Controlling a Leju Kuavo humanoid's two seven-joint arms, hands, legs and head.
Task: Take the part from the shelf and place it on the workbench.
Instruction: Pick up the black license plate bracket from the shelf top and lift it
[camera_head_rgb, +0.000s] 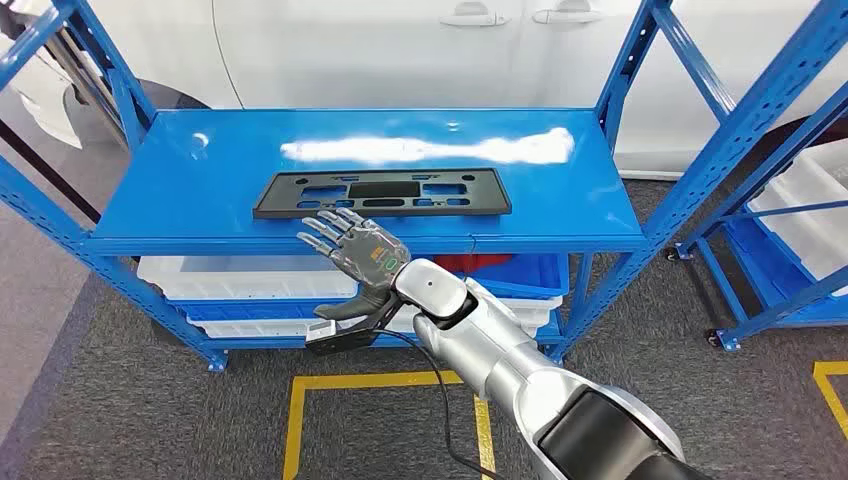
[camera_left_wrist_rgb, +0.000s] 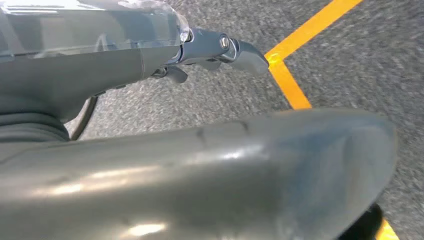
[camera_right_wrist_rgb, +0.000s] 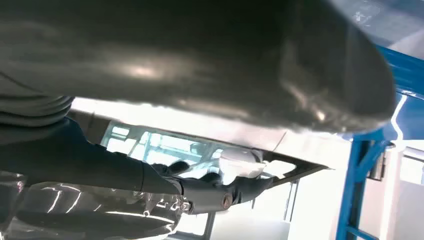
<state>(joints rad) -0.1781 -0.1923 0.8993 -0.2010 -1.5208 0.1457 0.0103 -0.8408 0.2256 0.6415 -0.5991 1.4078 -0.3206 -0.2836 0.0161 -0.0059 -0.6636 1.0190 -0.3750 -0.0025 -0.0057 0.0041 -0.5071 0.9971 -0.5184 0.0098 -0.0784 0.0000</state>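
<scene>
**Right hand at the front edge of the shelf, part not yet grasped**

The part (camera_head_rgb: 382, 192), a flat black rectangular frame with several cut-out openings, lay lengthwise on the top level of the blue shelf (camera_head_rgb: 200, 190), toward its front edge. A bright glare streak crossed the shelf top behind the part. The right hand (camera_head_rgb: 358, 250) reached in from below on a silver arm, back of the hand turned up, with its fingers (camera_head_rgb: 322, 228) spread and extended toward the part; the fingertips stood just at, or over, the part's near edge, and whether they touched it could not be told. The hand held nothing. In the right wrist view, the dark fingers (camera_right_wrist_rgb: 210, 192) appeared beneath a flat dark edge, with a blue shelf upright beside them. The left hand (camera_left_wrist_rgb: 150, 60) hung over grey carpet marked with a yellow floor line (camera_left_wrist_rgb: 295, 65); one finger (camera_left_wrist_rgb: 235, 50) extended with nothing in it, while the state of the others could not be told. White bins (camera_head_rgb: 240, 275) sat on the lower level of the shelf, and a white car (camera_head_rgb: 420, 50) stood behind it.
</scene>
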